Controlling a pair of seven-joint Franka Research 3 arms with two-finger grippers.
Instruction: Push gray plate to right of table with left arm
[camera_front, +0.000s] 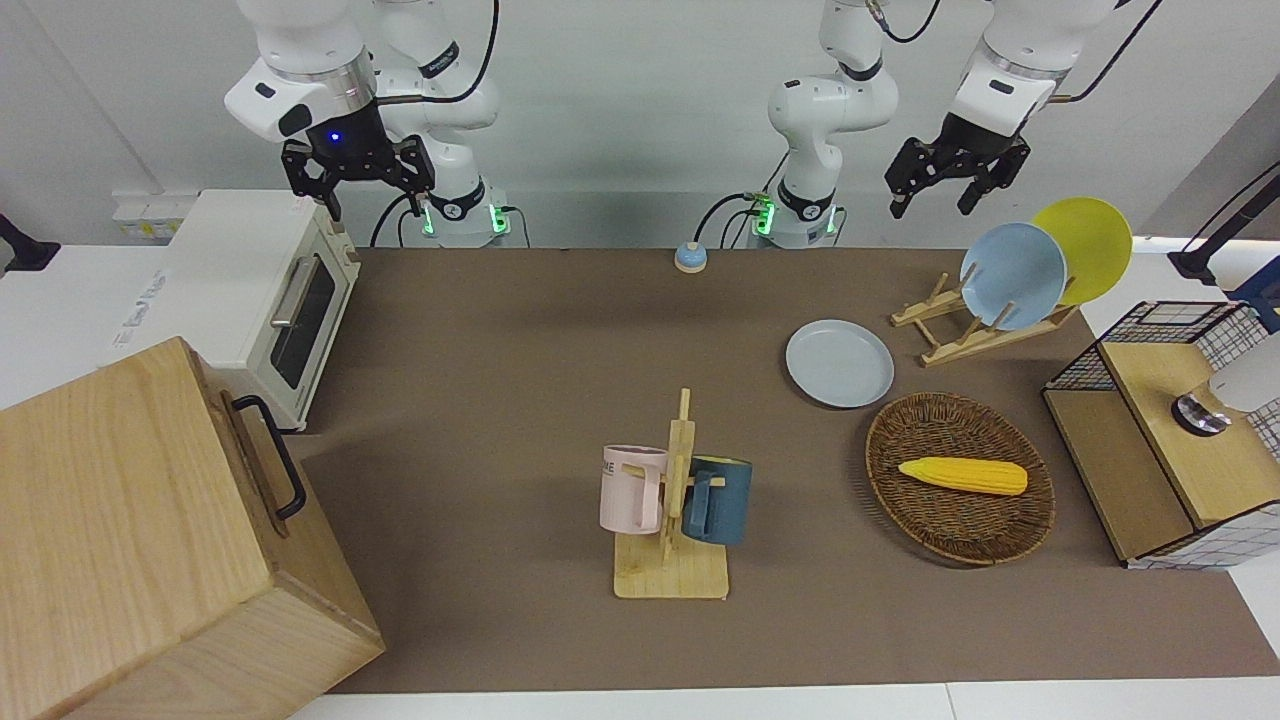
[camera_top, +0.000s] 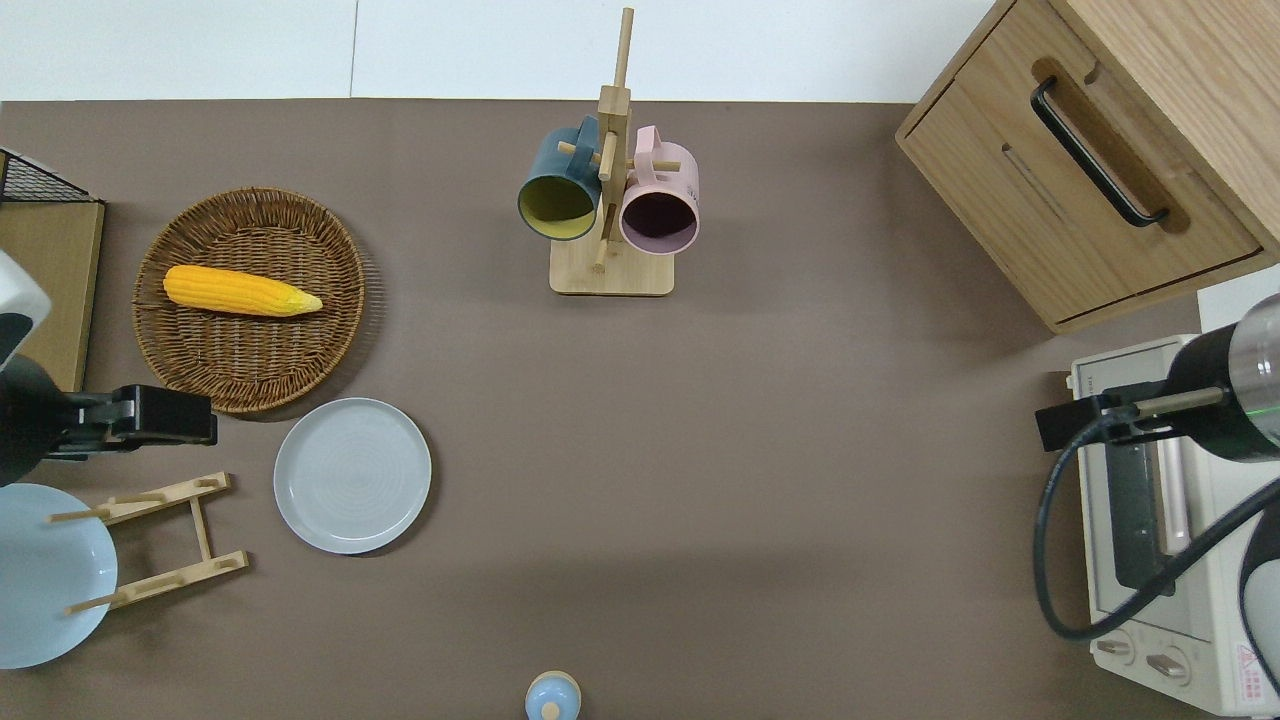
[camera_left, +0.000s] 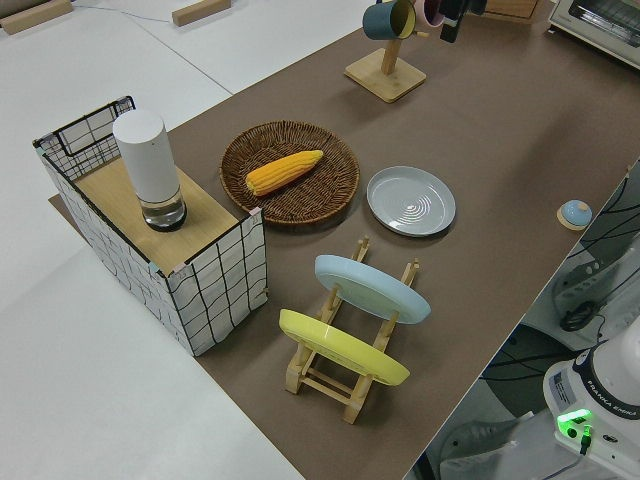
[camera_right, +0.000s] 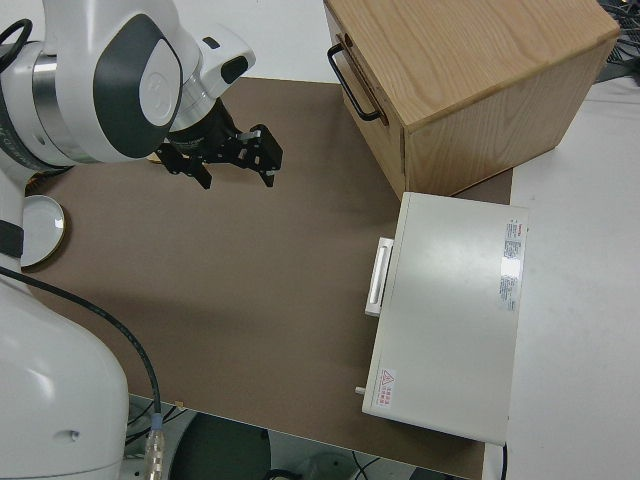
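Observation:
The gray plate (camera_front: 839, 363) lies flat on the brown mat of the table (camera_front: 500, 350), between the wicker basket and the wooden dish rack. It also shows in the overhead view (camera_top: 352, 475) and the left side view (camera_left: 411, 200). My left gripper (camera_front: 932, 200) is open and empty, up in the air. In the overhead view the left gripper (camera_top: 170, 418) is over the mat between basket and rack, beside the plate toward the left arm's end and apart from it. My right gripper (camera_front: 355, 185) is open, empty and parked.
A wicker basket (camera_top: 300, 230) holds a corn cob (camera_top: 240, 290). The dish rack (camera_front: 985, 335) holds a light-blue plate (camera_front: 1012, 275) and a yellow plate (camera_front: 1090, 240). A mug stand (camera_top: 610, 200), toaster oven (camera_front: 270, 300), wooden cabinet (camera_front: 150, 540) and wire shelf (camera_front: 1160, 440) also stand here.

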